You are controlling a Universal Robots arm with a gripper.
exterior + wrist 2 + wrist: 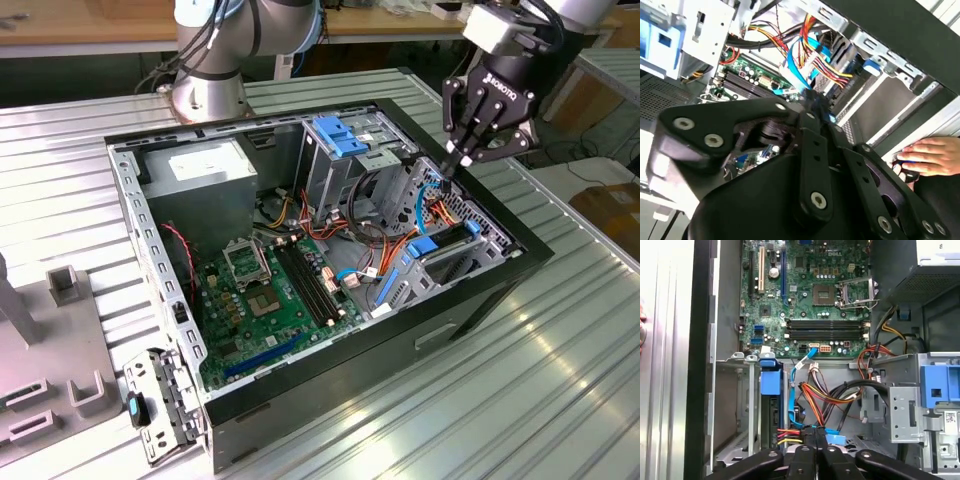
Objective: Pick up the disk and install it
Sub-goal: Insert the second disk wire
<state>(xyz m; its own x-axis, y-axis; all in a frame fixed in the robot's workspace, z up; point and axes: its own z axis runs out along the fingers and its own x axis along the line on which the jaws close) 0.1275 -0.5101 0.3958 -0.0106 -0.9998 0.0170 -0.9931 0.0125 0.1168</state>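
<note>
The hand [458,160] hung fingers-down over the open computer case [530,250] near the worktop's [560,380] far edge, fingertips pinched together just above the cables [817,400]. The disk [771,405] stood seated in its bay [737,405], against the case's side wall.

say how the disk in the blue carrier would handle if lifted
The disk looks like a rigid slab, so probably stiff and dense for its size. It stands on edge in the metal bay, so likely slides rather than tips. The wires at its end may tug back.
</note>
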